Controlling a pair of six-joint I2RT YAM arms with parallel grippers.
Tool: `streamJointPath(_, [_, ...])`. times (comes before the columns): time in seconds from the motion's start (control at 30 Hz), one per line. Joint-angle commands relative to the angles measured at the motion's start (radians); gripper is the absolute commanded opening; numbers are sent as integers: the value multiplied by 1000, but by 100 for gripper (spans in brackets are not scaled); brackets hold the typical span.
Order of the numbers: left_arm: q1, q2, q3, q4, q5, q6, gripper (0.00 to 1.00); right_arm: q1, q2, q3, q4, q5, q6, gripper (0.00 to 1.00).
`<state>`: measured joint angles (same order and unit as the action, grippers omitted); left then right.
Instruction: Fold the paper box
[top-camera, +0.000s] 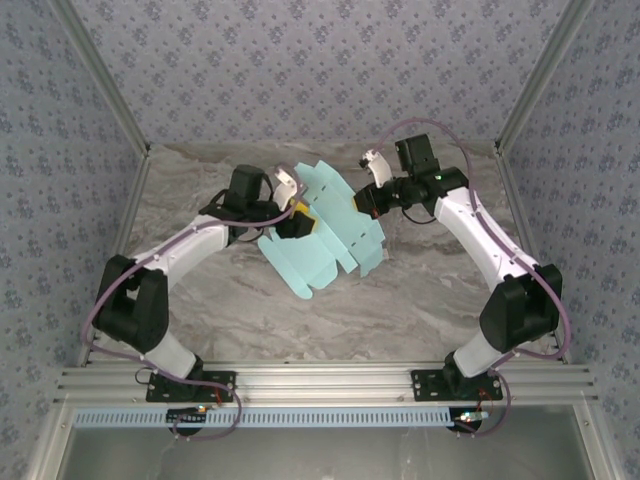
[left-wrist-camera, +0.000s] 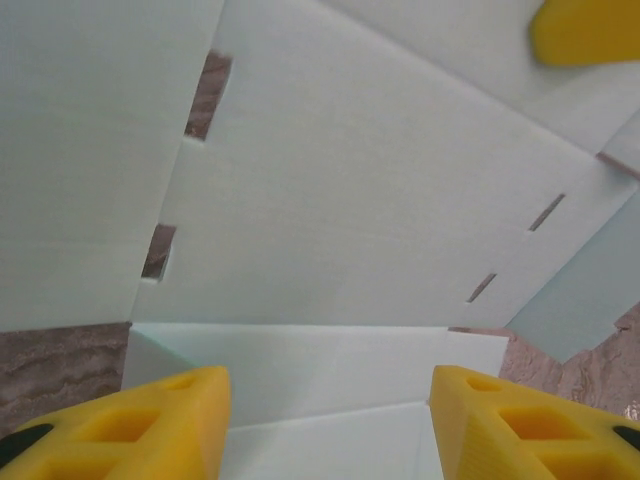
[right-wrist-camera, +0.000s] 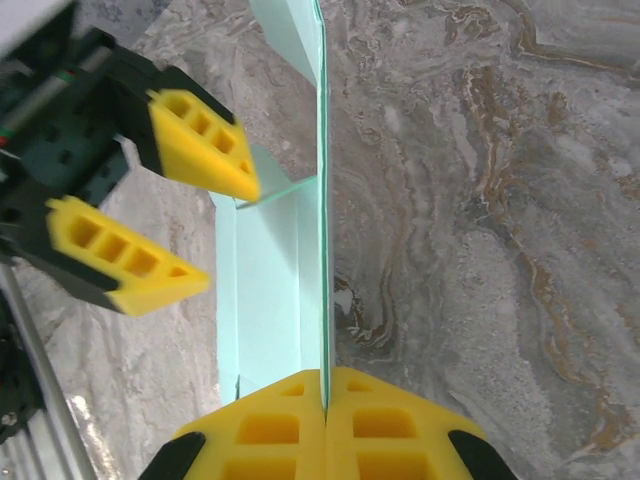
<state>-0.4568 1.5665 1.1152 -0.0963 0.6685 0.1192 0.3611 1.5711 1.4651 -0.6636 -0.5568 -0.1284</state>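
Showing the paper box (top-camera: 320, 225) as a pale cyan die-cut sheet held between the two arms over the middle of the marbled worktop (top-camera: 400, 305). From above, its scalloped flaps fan toward the arm bases and a long flap points the same way; whether that low edge touches the worktop cannot be told. The right wrist view supplies the edge-on reading: the sheet (right-wrist-camera: 322, 180) stands as a thin vertical line, and the right hand (right-wrist-camera: 325, 385) is closed flat on its near edge, both fingers pressed together with the card between them. Beside it the left hand (right-wrist-camera: 225, 235) stands with its fingers spread, the upper tip at a folded side panel. The left wrist view gives the surface instead: slits and crease lines across the sheet (left-wrist-camera: 380, 200), and the left hand (left-wrist-camera: 330, 400) with its yellow fingers wide apart on either side of a lower panel, not clamping it. Bare worktop lies open on the near side of the sheet and to either side, bounded by the patterned walls (top-camera: 300, 70).
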Motion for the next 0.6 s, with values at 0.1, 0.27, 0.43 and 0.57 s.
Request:
streamJointPath(0.1, [24, -117, -4, 69, 31, -47, 57, 20, -52, -3, 14, 41, -106, 0])
streamJointPath(0.27, [52, -118, 64, 70, 99, -72, 58, 38, -52, 6, 5, 31, -137, 0])
streamJointPath(0.43, [83, -70, 144, 26, 128, -85, 59, 47, -60, 14, -1, 17, -155, 0])
streamJointPath(0.57, [84, -44, 194, -3, 145, -70, 59, 56, -62, 17, -8, 8, -170, 0])
